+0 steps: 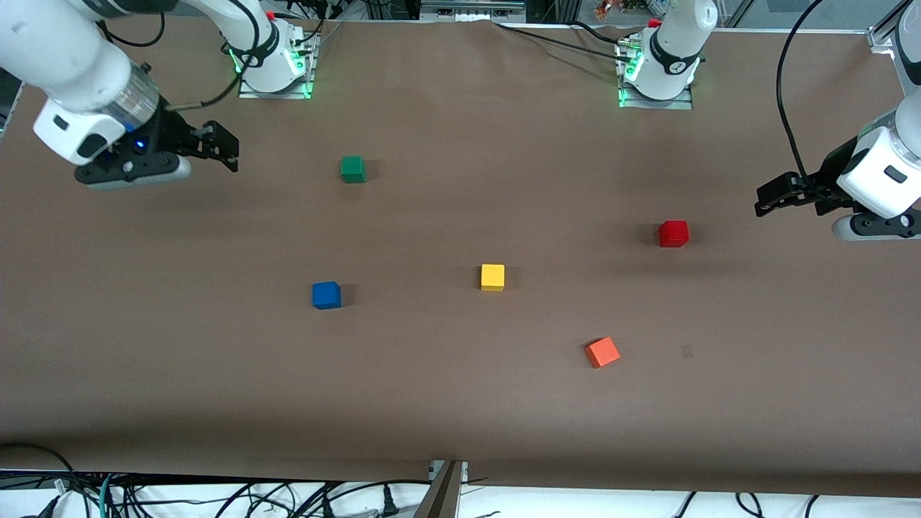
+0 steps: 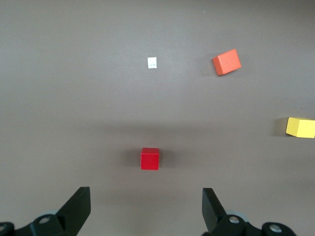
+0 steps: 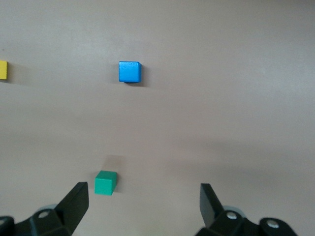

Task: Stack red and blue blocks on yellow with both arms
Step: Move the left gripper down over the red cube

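The yellow cube (image 1: pixel 492 277) sits near the table's middle. The blue cube (image 1: pixel 326 295) lies beside it toward the right arm's end; it also shows in the right wrist view (image 3: pixel 130 72). The red cube (image 1: pixel 673 234) lies toward the left arm's end, a little farther from the front camera; it also shows in the left wrist view (image 2: pixel 150 159). My left gripper (image 1: pixel 768 198) is open and empty, up in the air over the table's end past the red cube. My right gripper (image 1: pixel 224 147) is open and empty, up over the table near the green cube.
A green cube (image 1: pixel 352 169) sits toward the right arm's end, farther from the front camera than the blue cube. An orange-red cube (image 1: pixel 602 352) lies nearer the front camera than the yellow cube. A small white tag (image 2: pixel 152 63) lies on the brown tabletop.
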